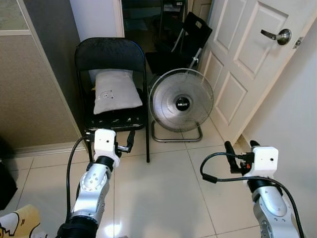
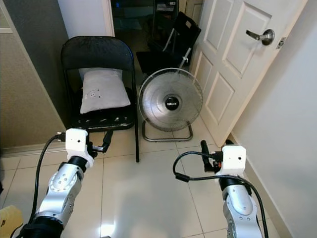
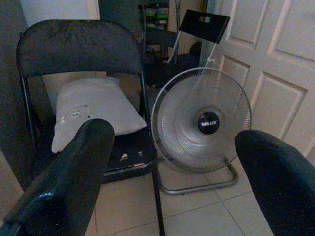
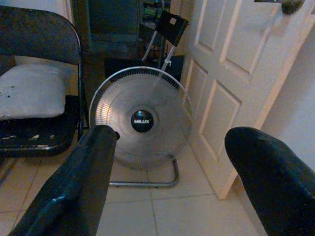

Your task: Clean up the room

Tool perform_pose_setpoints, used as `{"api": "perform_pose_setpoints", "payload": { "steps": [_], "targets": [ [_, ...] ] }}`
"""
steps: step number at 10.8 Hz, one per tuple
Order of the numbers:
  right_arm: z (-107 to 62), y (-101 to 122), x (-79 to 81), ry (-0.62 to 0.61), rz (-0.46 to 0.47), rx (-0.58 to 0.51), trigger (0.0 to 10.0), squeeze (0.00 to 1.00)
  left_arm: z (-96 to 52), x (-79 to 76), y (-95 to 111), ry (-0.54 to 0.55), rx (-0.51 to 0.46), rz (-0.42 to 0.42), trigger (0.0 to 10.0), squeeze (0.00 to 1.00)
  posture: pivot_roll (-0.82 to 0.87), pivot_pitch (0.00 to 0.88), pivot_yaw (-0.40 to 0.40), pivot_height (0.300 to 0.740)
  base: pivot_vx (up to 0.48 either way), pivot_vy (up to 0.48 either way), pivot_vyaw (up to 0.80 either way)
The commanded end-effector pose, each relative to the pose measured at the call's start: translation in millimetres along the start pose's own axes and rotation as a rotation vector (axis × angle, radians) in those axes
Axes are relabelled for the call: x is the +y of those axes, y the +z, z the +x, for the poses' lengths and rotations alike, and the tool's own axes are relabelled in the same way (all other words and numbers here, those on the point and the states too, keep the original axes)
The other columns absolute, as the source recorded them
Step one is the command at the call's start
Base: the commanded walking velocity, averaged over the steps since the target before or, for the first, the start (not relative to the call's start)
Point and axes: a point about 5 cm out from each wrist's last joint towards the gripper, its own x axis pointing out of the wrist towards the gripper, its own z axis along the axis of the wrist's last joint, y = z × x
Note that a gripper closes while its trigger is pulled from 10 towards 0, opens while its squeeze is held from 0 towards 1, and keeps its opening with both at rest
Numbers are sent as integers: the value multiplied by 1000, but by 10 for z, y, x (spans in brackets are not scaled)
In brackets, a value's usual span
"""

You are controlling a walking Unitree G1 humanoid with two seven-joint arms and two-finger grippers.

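The left pincer (image 1: 124, 145) is held out above the tiled floor (image 1: 163, 188), its two black fingers (image 3: 74, 172) spread wide with nothing between them, just in front of the front edge of the black folding chair (image 1: 111, 54). The right pincer (image 1: 240, 148) is also raised over the floor, its fingers (image 4: 83, 182) spread apart and empty, near the white wall (image 1: 292, 114) on the right and a little way short of the door (image 1: 247, 59).

On the chair's seat lies a white pillow (image 1: 115, 94), leaning back against the backrest and taking up the rear part of the seat; the seat's worn front edge is bare. Just beside the chair's right front leg stands a round floor fan (image 1: 181, 103) on a metal loop stand, tilted slightly upward, its wire grille facing the robot. It sits on the floor between the chair and the panelled white door, which has a silver lever handle (image 1: 277, 35). Behind the fan, in the dim doorway, a second black folding chair (image 1: 190, 32) stands. At the lower left corner of the floor, a yellow and white object (image 1: 20, 223) shows at the frame's edge; what it is cannot be told.
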Motion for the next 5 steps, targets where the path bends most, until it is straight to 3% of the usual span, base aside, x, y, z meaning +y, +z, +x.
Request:
{"api": "perform_pose_setpoints", "payload": {
  "steps": [1,2,3,4,5],
  "targets": [
    [81,-41,241,-161,243,113,10000,0,454,-408,297,-213,253,-73,10000,0,-245,0,73,732,0,0,0],
    [377,52,292,-135,177,46,10000,0,273,-149,162,-188,189,-40,10000,0,-122,0,34,732,0,0,0],
    [398,73,313,-126,165,34,10000,0,261,-130,151,-179,181,-36,10000,518,-131,0,38,732,0,0,0],
    [384,91,348,-77,174,21,10000,0,276,-182,167,-199,170,-39,10000,243,-137,0,42,732,0,0,0],
    [372,123,361,-71,190,-8,10000,0,280,-197,182,-206,154,-57,10000,1000,-140,0,44,732,0,0,0]
  ]
}}
